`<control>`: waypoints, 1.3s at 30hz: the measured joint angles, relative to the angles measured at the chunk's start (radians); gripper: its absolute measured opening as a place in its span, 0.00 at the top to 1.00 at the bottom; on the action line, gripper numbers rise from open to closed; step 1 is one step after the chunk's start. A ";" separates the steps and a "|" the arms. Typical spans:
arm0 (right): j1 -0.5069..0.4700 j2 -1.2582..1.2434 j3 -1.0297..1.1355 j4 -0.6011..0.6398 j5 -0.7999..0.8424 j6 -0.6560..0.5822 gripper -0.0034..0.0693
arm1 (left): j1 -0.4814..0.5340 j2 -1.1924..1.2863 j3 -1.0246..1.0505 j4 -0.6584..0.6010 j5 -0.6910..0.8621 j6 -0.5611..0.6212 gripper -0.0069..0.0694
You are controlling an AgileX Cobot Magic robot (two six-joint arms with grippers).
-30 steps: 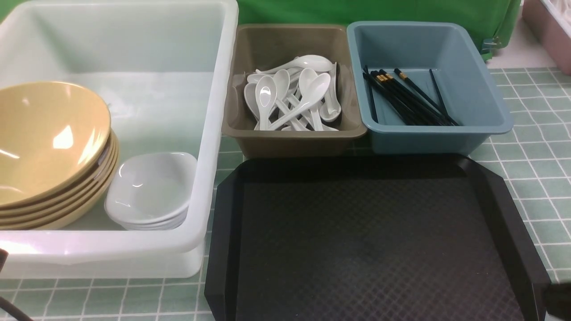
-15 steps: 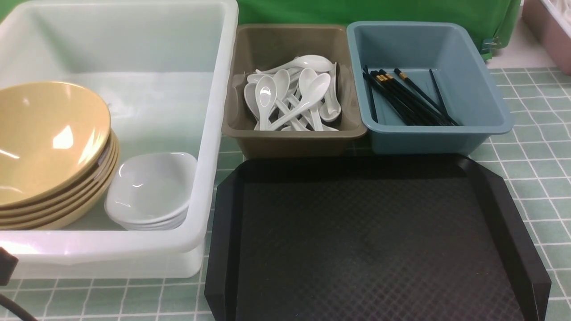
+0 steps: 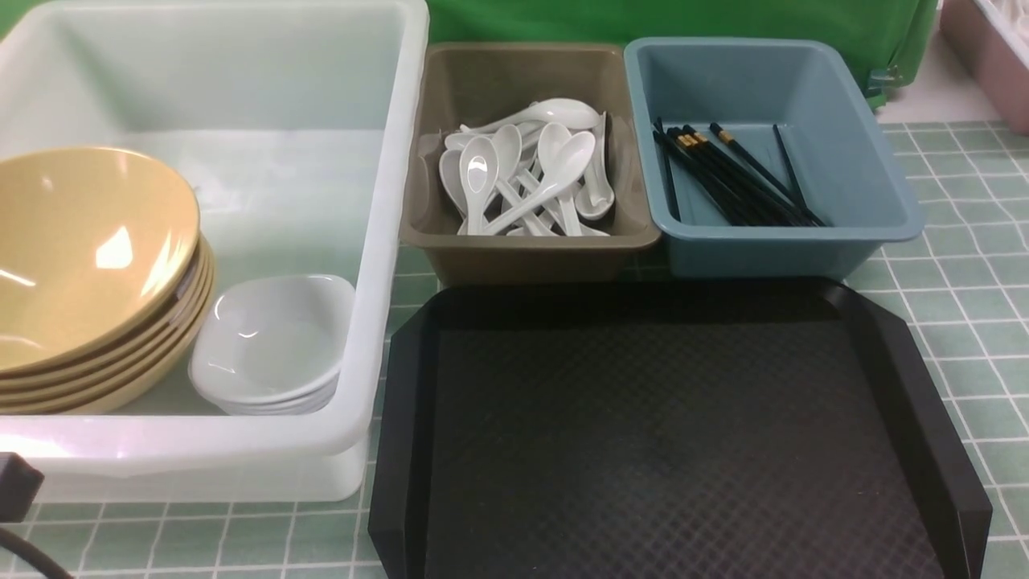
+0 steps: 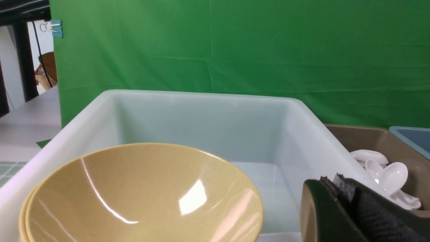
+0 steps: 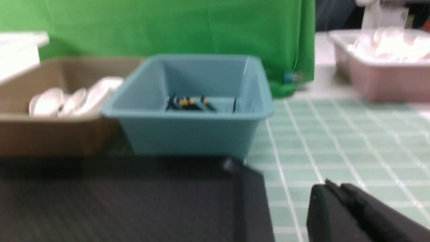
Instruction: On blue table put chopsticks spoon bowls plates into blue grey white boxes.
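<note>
Several mustard-yellow bowls (image 3: 88, 241) are stacked in the big white box (image 3: 386, 241), with a stack of small white plates (image 3: 269, 338) beside them. White spoons (image 3: 522, 169) fill the grey box (image 3: 522, 249). Black chopsticks (image 3: 739, 177) lie in the blue box (image 3: 868, 177). My left gripper (image 4: 332, 179) is shut and empty, near the white box's front, just off the top bowl (image 4: 134, 195). Shut and empty too, my right gripper (image 5: 336, 186) hangs low over the blue table (image 5: 336, 134), right of the black tray. It is outside the front view.
A black textured tray (image 3: 667, 434) with nothing on it lies in front of the grey and blue boxes. A green cloth (image 3: 683, 20) hangs behind the boxes. A pink bin (image 3: 993, 56) stands at the far right. A dark part of my left arm (image 3: 12, 486) shows at the lower left edge.
The dark piece of my right arm has left the front view's lower right corner. The left arm's dark part has come slightly further into view at the lower left.
</note>
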 joint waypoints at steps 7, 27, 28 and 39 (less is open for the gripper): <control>0.000 0.000 0.000 -0.131 0.118 0.062 0.86 | 0.000 0.000 0.000 0.000 0.017 -0.003 0.90; 0.000 0.000 0.000 -0.167 0.143 0.087 0.85 | 0.000 0.000 0.000 0.001 0.043 -0.003 0.90; 0.000 0.000 0.000 -0.167 0.143 0.087 0.85 | 0.000 0.000 0.000 0.001 0.043 -0.003 0.90; 0.000 0.000 0.000 -0.168 0.144 0.087 0.84 | -0.007 -0.092 0.096 0.008 0.010 -0.003 0.90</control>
